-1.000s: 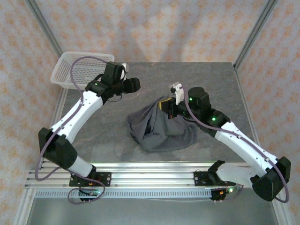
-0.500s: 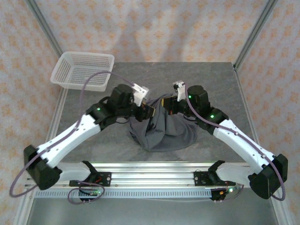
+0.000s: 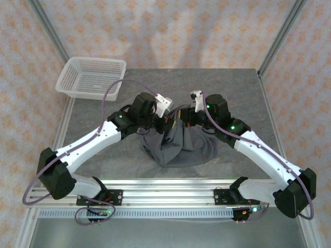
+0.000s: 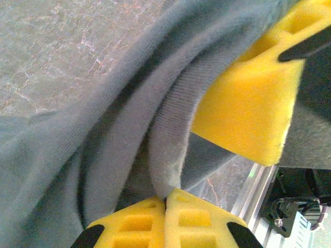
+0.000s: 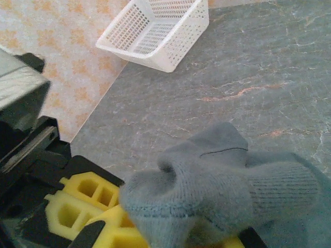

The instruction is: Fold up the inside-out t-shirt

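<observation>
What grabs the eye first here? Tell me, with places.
A dark grey t-shirt lies bunched in a heap at the table's middle, its top edge pulled up. Both arms meet over it, the left tool and right tool each shut on a fold of cloth, close together. A white basket sits at the far left corner.

One grey t-shirt, one white basket, two grippers

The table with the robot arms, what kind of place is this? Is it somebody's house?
Probably a robot lab booth, not a house. The left arm and right arm are bolted to a metal rail at the table edge, and metal frame posts and patterned backdrop walls surround it.
</observation>
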Available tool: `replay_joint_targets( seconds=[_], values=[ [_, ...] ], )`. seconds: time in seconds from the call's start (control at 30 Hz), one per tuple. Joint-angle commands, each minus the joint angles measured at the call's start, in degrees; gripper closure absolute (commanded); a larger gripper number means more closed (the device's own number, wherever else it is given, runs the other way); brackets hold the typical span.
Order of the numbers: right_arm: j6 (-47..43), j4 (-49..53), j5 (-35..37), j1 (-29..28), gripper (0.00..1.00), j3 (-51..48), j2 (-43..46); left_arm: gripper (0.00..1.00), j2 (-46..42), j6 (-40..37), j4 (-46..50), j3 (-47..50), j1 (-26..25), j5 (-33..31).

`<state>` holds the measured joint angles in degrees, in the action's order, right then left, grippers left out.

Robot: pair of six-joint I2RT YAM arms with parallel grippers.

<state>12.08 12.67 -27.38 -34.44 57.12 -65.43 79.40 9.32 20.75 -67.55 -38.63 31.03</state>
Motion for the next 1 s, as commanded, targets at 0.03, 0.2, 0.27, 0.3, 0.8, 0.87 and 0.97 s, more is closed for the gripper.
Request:
replay_joint_targets(
  seconds=[0.03,0.2,0.27,0.3,0.8,0.87,0.97],
  values=[
    [0.80,-0.85,2.36,0.25,1.00,1.94,0.17,1.00,-1.50,-0.43,-0.32,-0.60,-0.13,-2.55],
    [-0.19,1.23,8.57,0.33,1.00,1.46,0.65,1.00,-3.28,2.00,-2.52,-0.87,0.05,1.79],
    [-0.34,2.89,14.69,0.41,0.97,1.15,0.21,1.00,-4.85,4.15,-4.62,-1.58,0.00,5.19],
    [-0.55,4.96,18.19,0.42,0.94,1.54,-0.46,1.00,-5.70,5.42,-5.51,-2.31,0.05,6.37],
    [12.10,-3.74,16.36,-5.46,0.55,-14.62,19.44,1.00,-8.61,11.11,-8.76,-4.67,0.11,2.94],
    [10.78,-10.10,13.69,-9.00,0.54,-18.60,22.15,1.00,-8.27,11.33,-8.71,-5.03,0.14,2.22],
    [8.85,-12.79,9.81,-11.84,0.47,-19.66,19.93,1.00,-7.86,11.51,-8.32,-5.57,0.14,1.41]
  ],
)
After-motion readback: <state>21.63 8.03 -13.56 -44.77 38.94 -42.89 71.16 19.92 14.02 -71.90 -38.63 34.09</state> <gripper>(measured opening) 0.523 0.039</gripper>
